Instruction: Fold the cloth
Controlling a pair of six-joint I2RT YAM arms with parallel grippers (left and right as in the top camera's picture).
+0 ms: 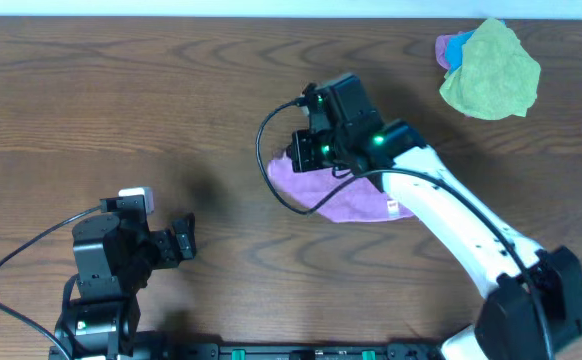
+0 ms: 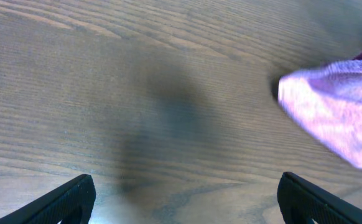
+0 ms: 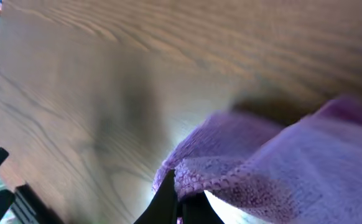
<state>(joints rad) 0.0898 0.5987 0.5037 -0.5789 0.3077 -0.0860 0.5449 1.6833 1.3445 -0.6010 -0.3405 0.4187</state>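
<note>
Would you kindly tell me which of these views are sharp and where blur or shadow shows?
Overhead: sharp and with a soft shadow just right of the left gripper. Left wrist: the cloth is blurred, and a soft shadow darkens the wood at centre. Right wrist: the cloth's hem is crisp, its farther folds blur, with a bright patch beneath.

Open table (image 1: 121,100) lies left of the cloth (image 1: 356,205); the right arm (image 1: 456,215) overhangs it.

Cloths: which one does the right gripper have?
The purple cloth at centre: its edge is pinched in the shut right gripper. The yellow-green cloth and blue cloth lie heaped at the far right, untouched.
</note>
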